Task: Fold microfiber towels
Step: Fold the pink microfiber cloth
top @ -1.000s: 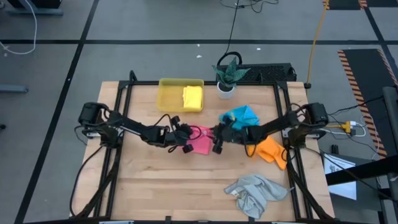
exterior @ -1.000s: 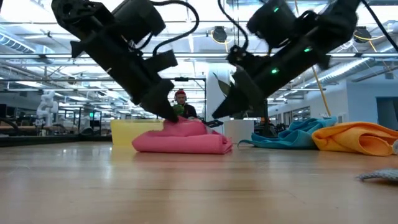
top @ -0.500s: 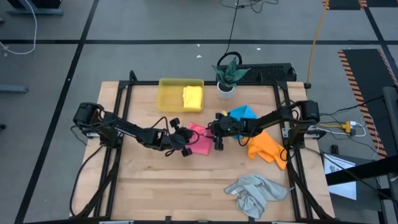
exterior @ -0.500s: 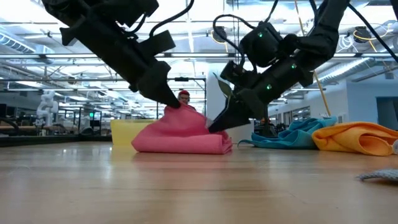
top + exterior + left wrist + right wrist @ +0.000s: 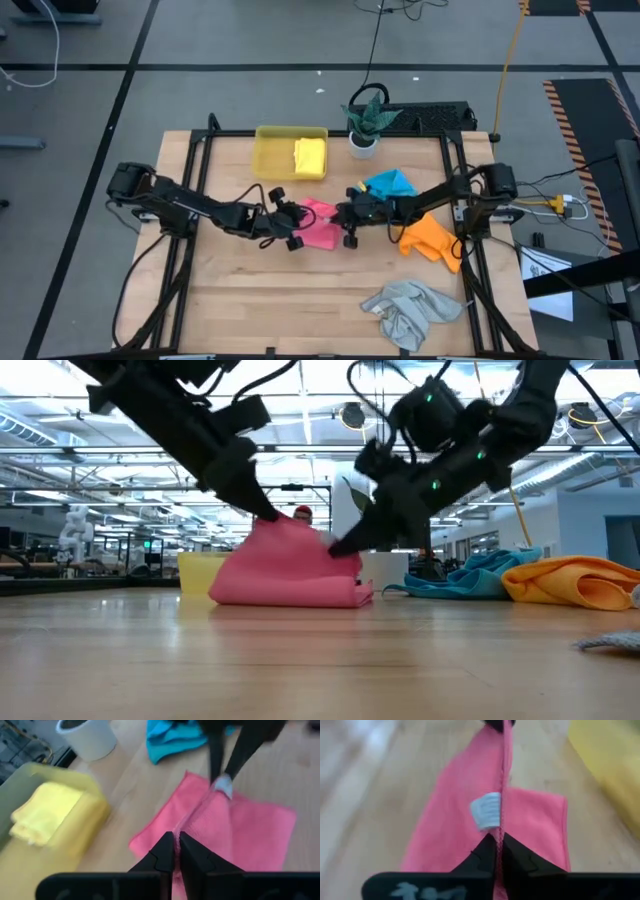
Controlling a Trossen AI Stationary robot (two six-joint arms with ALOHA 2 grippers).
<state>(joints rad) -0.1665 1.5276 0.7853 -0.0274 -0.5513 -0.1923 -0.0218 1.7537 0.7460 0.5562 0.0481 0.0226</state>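
The pink towel (image 5: 320,230) lies mid-table, its lower layers on the wood and one edge raised into a ridge (image 5: 290,535). My left gripper (image 5: 296,224) is shut on that edge at its left end, and my right gripper (image 5: 346,222) is shut on it at the right end. A folded yellow towel (image 5: 310,157) lies in the yellow tray (image 5: 272,150). The blue towel (image 5: 388,184), orange towel (image 5: 432,240) and grey towel (image 5: 410,310) lie crumpled on the table's right side. My left gripper pinches the pink towel's raised edge (image 5: 176,831) between its two fingers, slanting down from the table's left. The edge is lifted off the rest of the towel (image 5: 265,525) and runs taut to the other gripper. One layer or several, I cannot tell. My right gripper pinches the same raised edge (image 5: 500,831) between its two fingers, beside the white tag (image 5: 486,811), slanting down from the table's right. Its fingers lie along the edge, which runs straight and taut away from them. The towel's lower part stays on the table.
A potted plant in a white pot (image 5: 363,142) stands at the far edge beside the tray. Bare wood lies along the near left of the table (image 5: 260,300).
My right gripper has come down onto the pink towel's right end and shut on its edge. My left gripper has risen, still shut, drawing the towel's upper edge up into a higher ridge while the lower layers stay on the table.
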